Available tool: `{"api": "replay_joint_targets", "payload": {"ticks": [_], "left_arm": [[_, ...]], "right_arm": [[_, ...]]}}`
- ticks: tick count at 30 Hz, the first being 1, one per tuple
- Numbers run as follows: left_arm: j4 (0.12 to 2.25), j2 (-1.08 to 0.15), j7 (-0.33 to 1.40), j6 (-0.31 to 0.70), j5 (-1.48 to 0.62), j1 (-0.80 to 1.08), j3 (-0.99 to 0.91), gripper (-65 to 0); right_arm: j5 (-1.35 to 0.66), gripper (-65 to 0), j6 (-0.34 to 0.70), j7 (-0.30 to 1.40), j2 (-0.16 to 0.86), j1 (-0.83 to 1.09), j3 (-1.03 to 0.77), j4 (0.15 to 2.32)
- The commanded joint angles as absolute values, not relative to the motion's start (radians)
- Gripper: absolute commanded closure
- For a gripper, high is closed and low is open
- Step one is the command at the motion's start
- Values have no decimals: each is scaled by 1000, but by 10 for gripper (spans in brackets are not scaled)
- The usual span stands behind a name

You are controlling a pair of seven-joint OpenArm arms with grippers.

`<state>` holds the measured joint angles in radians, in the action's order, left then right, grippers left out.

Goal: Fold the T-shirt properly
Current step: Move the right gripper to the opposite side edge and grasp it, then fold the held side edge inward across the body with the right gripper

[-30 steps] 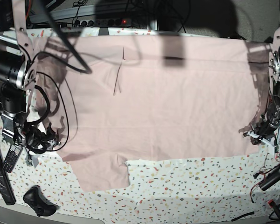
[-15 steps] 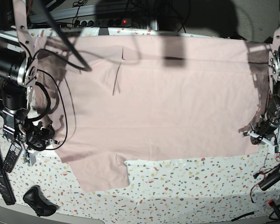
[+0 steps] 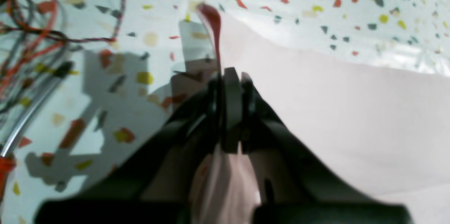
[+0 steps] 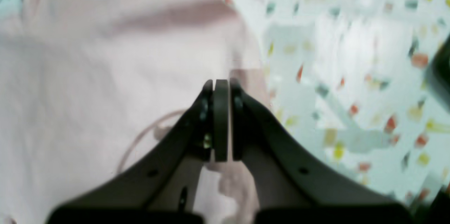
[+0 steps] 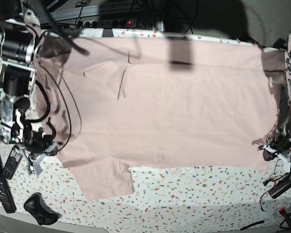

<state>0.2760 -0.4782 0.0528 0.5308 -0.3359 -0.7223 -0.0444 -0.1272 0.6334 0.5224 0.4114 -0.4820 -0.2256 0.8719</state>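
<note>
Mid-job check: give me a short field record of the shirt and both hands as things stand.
garment: T-shirt, pale pink, spread flat, plain side up
surface: speckled table
sleeve: one sleeve sticks out at the near edge toward the right arm's side
left hand: shut on the T-shirt at its edge, cloth lifted into a peak
right hand: shut, at the shirt's edge; cloth between its fingers not clearly visible
folds made: none visible
other items: black remote and loose cables beside the shirt

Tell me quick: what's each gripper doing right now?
Left gripper: shut on the T-shirt, pinching its edge.
Right gripper: shut at the T-shirt's edge; no fabric appears caught between its fingers.
</note>
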Motion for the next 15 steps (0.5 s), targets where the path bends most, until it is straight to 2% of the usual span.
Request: {"api": "replay_joint_targets", "payload": {"ticks": [1,6,15], "left_arm": [[313,-500,33,535,-371,-747,-46,0],[503,-521,88,535,-420,-631,-80,0],[877,-513,135,535,-422,-332,-322,0]], "right_arm": [[-143,0,639,499,429,-493,-228,929],[-223,0,635,504,429,-379,-251,1085],[-252,0,635,525,426,-204,-336,1301]]}}
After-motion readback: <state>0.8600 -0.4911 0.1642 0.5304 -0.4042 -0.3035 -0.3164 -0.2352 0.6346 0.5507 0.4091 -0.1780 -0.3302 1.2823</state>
